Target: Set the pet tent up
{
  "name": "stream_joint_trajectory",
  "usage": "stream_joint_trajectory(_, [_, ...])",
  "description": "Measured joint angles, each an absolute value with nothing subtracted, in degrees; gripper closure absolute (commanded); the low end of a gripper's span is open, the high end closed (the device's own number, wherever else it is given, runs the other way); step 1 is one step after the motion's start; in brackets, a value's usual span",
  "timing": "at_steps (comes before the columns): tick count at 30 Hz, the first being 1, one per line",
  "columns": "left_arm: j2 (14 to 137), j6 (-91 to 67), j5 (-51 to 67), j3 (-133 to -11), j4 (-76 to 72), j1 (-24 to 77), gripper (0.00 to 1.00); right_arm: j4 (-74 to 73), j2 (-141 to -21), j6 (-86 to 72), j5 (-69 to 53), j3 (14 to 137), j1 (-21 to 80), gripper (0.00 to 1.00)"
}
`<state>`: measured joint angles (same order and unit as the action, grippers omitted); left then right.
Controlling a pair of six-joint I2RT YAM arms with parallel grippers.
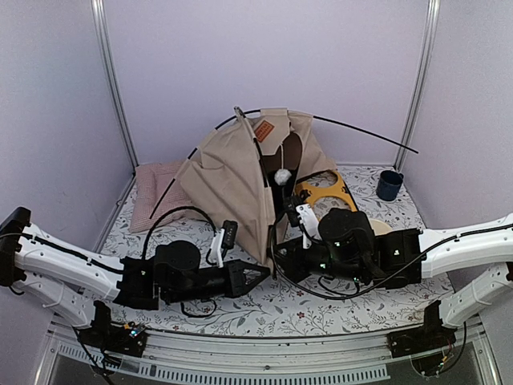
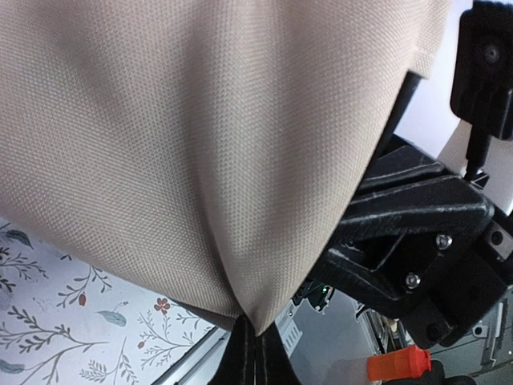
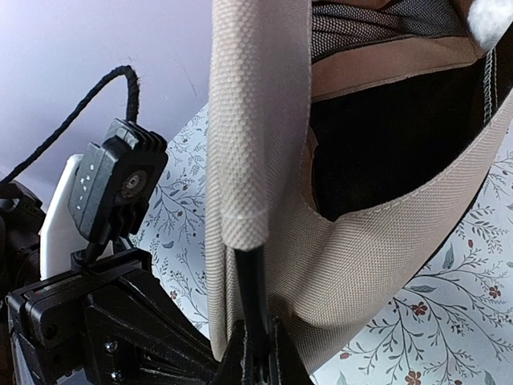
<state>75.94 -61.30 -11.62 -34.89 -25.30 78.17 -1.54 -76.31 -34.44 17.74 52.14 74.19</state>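
The pet tent [image 1: 232, 180] stands half raised in the middle of the table, tan fabric with a brown label, a white pom-pom [image 1: 282, 176] and an arched doorway. One thin black pole [image 1: 369, 132] juts out to the right from its top. My left gripper [image 1: 265, 272] is shut on the tent's lower front corner, and the tan cloth [image 2: 208, 152] fills its wrist view above the fingertips [image 2: 240, 357]. My right gripper [image 1: 278, 258] is shut on a black pole end [image 3: 251, 277] that comes out of a fabric sleeve [image 3: 248, 120]. Both grippers meet at this corner.
A pink cushion [image 1: 154, 188] lies behind the tent on the left. A yellow bowl stand [image 1: 327, 192] and a pale bowl [image 1: 382, 227] sit right of the tent. A dark blue cup [image 1: 389, 184] stands at the back right. Cables loop beside the left arm.
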Motion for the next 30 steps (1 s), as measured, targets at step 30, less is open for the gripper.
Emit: stream_joint_trajectory(30, [77.9, -80.8, -6.7, -32.8, -36.5, 74.2, 1.0, 6.6, -76.8, -30.6, 22.6, 50.2, 74.2, 1.0])
